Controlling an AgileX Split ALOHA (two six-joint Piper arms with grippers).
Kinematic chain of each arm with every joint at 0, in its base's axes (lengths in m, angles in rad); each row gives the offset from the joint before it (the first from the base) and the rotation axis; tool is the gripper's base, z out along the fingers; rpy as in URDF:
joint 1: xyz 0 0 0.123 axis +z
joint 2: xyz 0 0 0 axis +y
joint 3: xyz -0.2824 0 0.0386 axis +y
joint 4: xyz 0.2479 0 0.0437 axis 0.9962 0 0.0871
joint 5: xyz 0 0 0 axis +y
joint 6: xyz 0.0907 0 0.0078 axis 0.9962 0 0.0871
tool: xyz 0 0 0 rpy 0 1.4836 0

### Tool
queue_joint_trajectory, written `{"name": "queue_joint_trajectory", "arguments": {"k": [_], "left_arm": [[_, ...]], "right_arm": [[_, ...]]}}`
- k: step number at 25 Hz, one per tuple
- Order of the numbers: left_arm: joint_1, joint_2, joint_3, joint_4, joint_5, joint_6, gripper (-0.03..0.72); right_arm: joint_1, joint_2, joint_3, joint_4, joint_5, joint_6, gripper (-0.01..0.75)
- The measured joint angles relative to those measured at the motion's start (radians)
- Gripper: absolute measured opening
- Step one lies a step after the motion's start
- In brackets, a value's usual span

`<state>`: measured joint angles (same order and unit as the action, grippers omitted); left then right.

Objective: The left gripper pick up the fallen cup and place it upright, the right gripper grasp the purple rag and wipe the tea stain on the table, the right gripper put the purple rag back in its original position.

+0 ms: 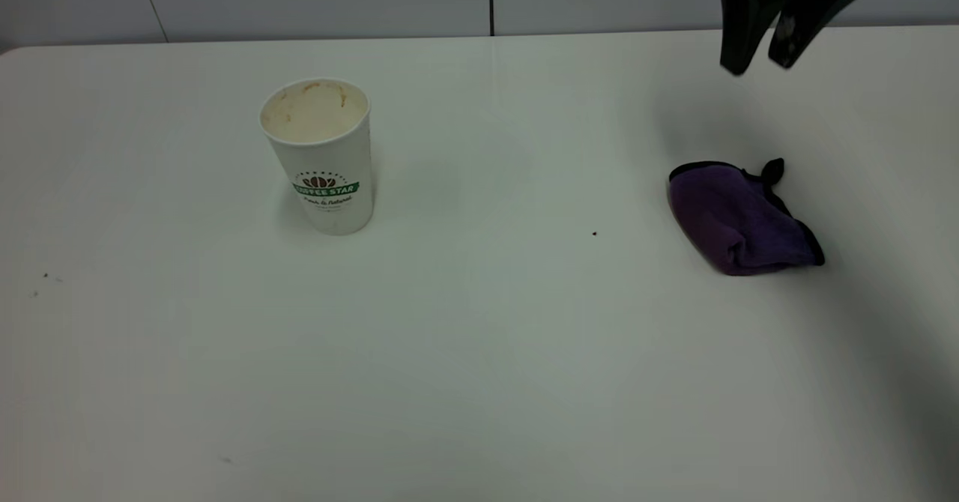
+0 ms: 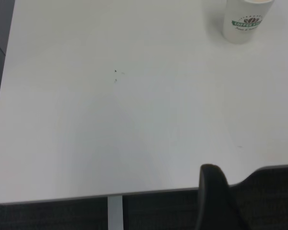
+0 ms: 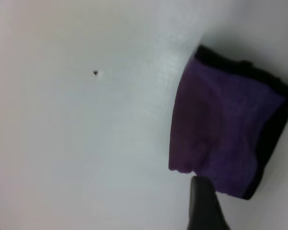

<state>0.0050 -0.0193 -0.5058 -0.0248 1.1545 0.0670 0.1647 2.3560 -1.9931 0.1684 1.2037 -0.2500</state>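
Right gripper (image 1: 763, 64), black jaws apart and empty, hangs above and behind the folded purple fluffy rag (image 1: 738, 219) on the white table (image 1: 479, 352). Soft, light cloth: pinch its bunched middle. Tall white paper cup (image 1: 322, 153) stands upright.

Left wrist view: cup (image 2: 246, 20) far off; left gripper open.

Right wrist view: rag (image 3: 221, 139) directly below.

White cup (image 1: 322, 159) with green banner logo, brown beans above, tan-stained inside; purple rag (image 1: 738, 219) at its 3 o'clock, edged black with black loop; plain white table (image 1: 479, 352); black gripper (image 1: 764, 56)
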Motion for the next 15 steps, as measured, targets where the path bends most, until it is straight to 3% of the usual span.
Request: {"name": "queue_joint_trajectory", "arguments": {"k": [5, 15], "left_arm": [[0.000, 0.000, 0.000, 0.000, 0.000, 0.000, 0.432], [0.000, 0.000, 0.000, -0.001, 0.000, 0.000, 0.432]], "right_arm": [[0.000, -0.215, 0.109, -0.011, 0.004, 0.016, 0.484], [0.001, -0.740, 0.675, -0.041, 0.014, 0.032, 0.484]]}}
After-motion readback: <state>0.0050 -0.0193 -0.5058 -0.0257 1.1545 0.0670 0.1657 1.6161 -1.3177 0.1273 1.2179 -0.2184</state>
